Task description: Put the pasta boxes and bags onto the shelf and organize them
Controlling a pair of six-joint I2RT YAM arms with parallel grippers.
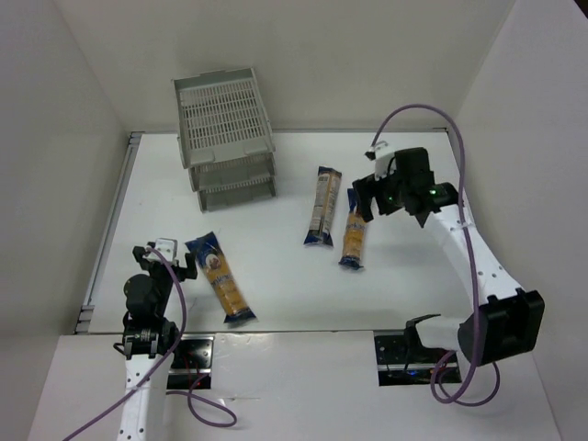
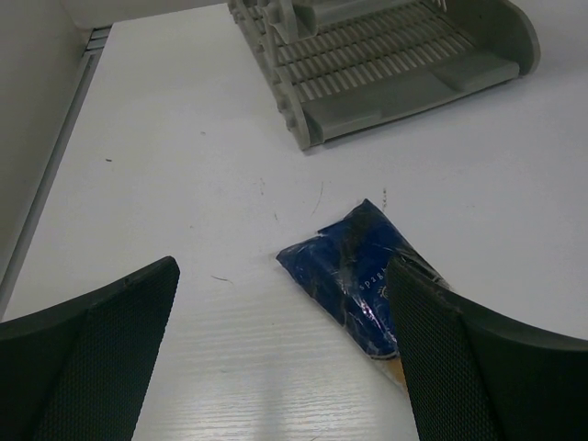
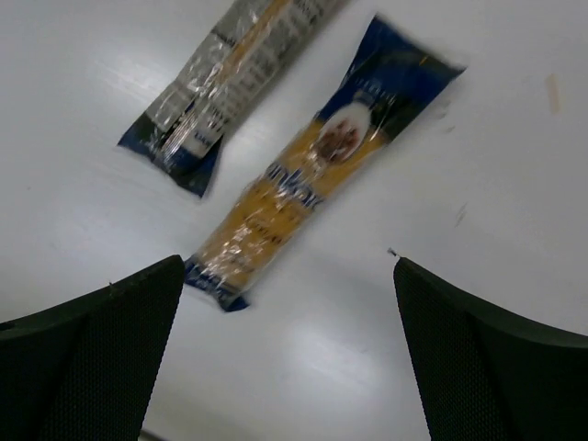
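The white table (image 1: 276, 294) is carrying everything. The light grey three-tier tray rack (image 1: 223, 119) is standing at its far left, and its slatted trays are filling the top of the left wrist view (image 2: 386, 64).

The right arm (image 1: 478, 266) is reaching from its base at the near right toward the middle of the table. The left arm (image 1: 147, 317) is staying low at the near left.

All three pasta bags are lying flat on the table, well apart from the rack.
- The yellow-middled bag with dark blue ends (image 1: 220, 277) is lying at a slant at the near left; its blue end (image 2: 354, 266) is showing in the left wrist view.
- The paler, greyer bag (image 1: 322, 205) is lying near the centre (image 3: 220, 83).
- Another yellow bag with a round label (image 1: 353, 230) is lying just to its right (image 3: 303, 175), the two close together but apart.

The right gripper (image 1: 370, 197) is hanging above the far end of that pair. It is released, with its fingers spread wide (image 3: 287, 276).

The left gripper (image 1: 167, 253) is likewise released and spread wide (image 2: 280, 271). It is sitting just beside the blue end of the near-left bag, which is running behind the right-hand finger (image 2: 459, 367) in the wrist view. I cannot tell whether they are touching.
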